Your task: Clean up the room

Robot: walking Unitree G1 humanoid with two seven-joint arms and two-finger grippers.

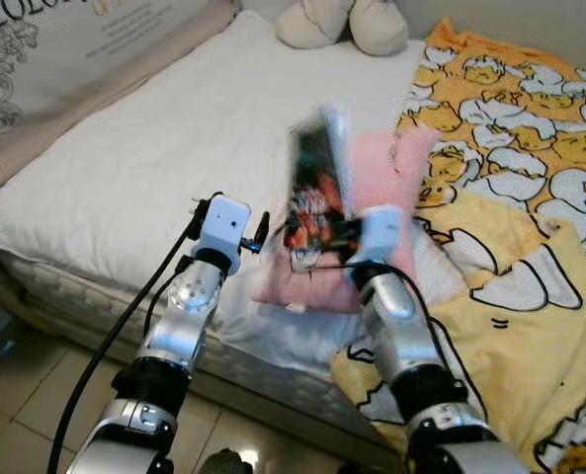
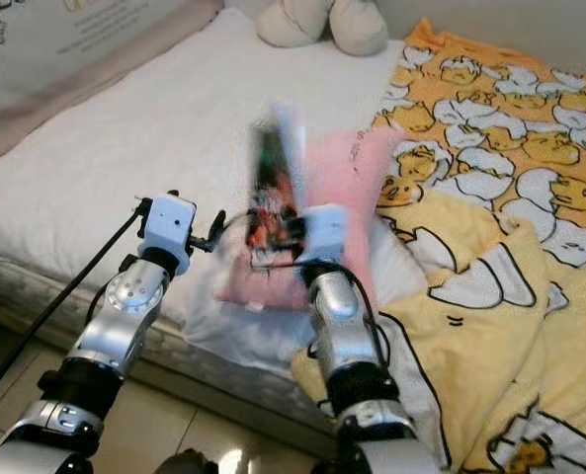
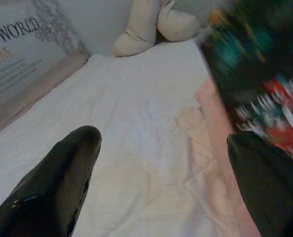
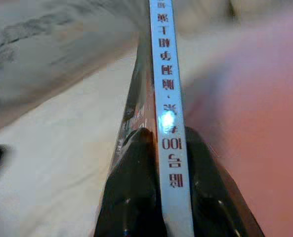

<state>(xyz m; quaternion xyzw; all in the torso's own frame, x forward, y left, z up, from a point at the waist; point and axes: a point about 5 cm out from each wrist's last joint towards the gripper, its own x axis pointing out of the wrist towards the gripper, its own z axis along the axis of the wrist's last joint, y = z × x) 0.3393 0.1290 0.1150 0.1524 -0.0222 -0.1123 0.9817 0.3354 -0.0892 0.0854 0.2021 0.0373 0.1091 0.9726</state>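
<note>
Right wrist view shows our right gripper [image 4: 168,148] jaws clamped on a book [image 1: 315,188], mid-frame above the bed [image 1: 125,168]; left gripper [image 3: 161,187] hangs released. Pink pillow [image 1: 386,173] and blanket [image 1: 510,197] still untidied.

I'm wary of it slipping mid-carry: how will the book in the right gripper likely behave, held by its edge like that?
The book stands upright, pinched near its bottom by the right gripper, so it looks stiff rather than floppy. Its glossy spine may be a little slippery. Being tall above the grip and blurred, it could probably sway or pivot.
</note>
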